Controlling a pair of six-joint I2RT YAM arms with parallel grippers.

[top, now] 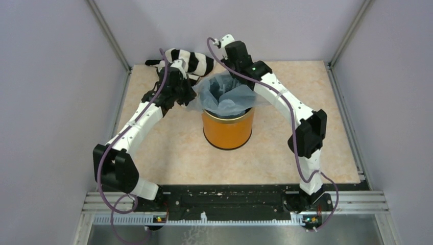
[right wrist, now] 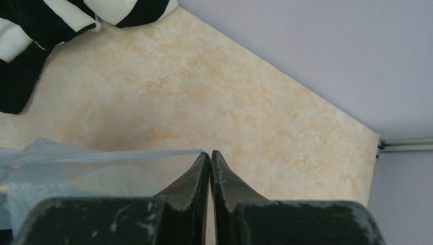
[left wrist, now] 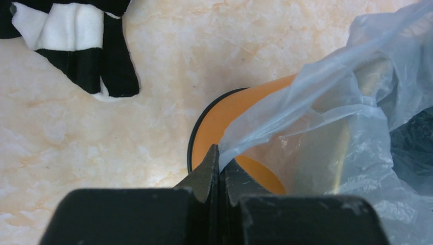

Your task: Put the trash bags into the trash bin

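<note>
**Left end effector [left wrist: 219, 162] and right end effector [right wrist: 210, 157] clamped on a thin translucent light-blue plastic bag [top: 224, 94] over a small orange cylindrical bin [top: 227, 130]**

Everything rests on a mottled beige tabletop [top: 168, 153]. Two white-and-black arms, the left arm [top: 138, 120] and the right arm [top: 286, 104], reach in from the near edge and meet above the bin. The bin stands upright near the middle of the tabletop, and its black base ring shows in the left wrist view. The bag sits in and over the bin's mouth. Its crinkled film billows above the rim and spills down the left side of the orange wall, so part of it hangs outside. A black-and-white striped cloth [top: 196, 61] lies crumpled on the tabletop just behind the bin, apart from it. The left end effector's jaws are pressed together on a stretched fold of the bag beside the bin's left wall. The right end effector's jaws are also closed, at the far rim, with a taut edge of film running straight into their tips.
</note>
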